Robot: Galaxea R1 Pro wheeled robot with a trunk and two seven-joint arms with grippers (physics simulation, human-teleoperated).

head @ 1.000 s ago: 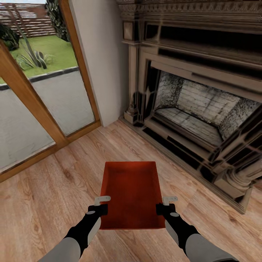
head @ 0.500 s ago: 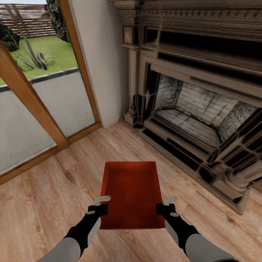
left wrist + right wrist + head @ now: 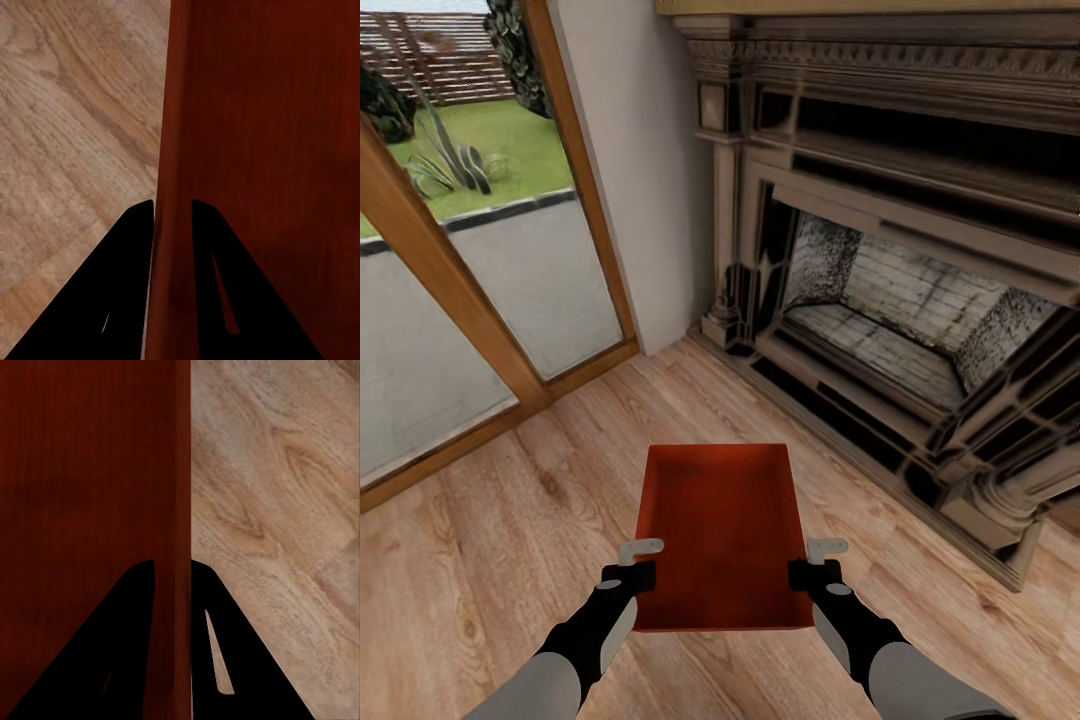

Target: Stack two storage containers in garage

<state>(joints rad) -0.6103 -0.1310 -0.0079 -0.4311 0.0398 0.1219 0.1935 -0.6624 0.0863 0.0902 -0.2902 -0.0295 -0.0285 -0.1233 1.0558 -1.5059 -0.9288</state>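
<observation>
You are carrying one orange-red storage container (image 3: 720, 535) level in front of you, above the light wood plank floor (image 3: 490, 560) of the living room. Your left gripper (image 3: 638, 565) pinches its left wall; your right gripper (image 3: 820, 564) pinches its right wall. A dark ornate fireplace (image 3: 900, 270) stands ahead to the right, glass doors (image 3: 470, 280) to the left. The task looks to be early: no garage, and the second container's whereabouts can't be told.
</observation>
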